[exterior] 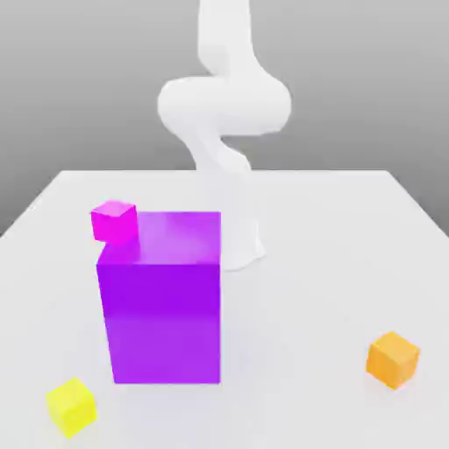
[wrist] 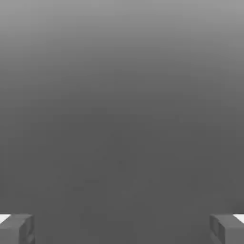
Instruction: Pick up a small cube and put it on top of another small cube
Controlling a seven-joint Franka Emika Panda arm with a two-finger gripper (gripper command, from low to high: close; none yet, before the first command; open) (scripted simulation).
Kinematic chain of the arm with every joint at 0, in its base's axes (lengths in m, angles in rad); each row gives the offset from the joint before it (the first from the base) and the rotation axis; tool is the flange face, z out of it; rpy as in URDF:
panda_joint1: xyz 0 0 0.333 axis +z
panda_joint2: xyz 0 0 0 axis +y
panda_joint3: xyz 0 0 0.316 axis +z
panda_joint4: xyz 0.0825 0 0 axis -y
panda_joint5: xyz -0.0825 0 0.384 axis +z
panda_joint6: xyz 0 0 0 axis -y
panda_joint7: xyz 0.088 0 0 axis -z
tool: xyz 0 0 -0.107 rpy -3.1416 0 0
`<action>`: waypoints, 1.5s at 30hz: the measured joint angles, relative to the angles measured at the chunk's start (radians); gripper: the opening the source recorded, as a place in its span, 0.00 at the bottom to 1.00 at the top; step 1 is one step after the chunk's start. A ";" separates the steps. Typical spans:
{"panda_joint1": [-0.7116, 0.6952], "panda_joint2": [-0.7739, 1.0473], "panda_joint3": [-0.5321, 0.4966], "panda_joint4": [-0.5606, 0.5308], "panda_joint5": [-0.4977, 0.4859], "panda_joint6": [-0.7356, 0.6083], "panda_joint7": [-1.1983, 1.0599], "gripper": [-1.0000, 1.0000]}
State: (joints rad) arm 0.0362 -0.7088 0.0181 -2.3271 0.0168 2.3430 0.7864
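The magenta cube (exterior: 114,222) sits on a top corner of the big purple block (exterior: 162,320), at the exterior view's left, while the yellow cube (exterior: 72,407) and the orange cube (exterior: 393,359) rest on the worktop (exterior: 298,307); the end effector (wrist: 122,229) has its fingers wide apart with nothing between them. Whichever is chosen should prove light, stiff and hardly fragile, best taken squarely across two opposite side faces, though how slippery those plain faces are is hard to judge here. I can make out no brand, label or writing.
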 joint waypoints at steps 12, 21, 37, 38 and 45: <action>0.156 0.439 0.134 -0.131 0.039 0.208 -0.035 0.50; 0.291 0.770 0.223 -0.228 -0.060 0.362 0.031 0.50; 0.413 1.079 0.122 -0.221 -0.238 0.567 0.161 0.00; 0.402 1.055 0.135 -0.226 -0.225 0.547 0.152 0.00; 0.311 0.808 0.161 -0.261 -0.083 0.343 0.036 0.00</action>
State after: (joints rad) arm 0.3476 0.0997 0.1786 -2.5879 -0.0662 2.6858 0.8219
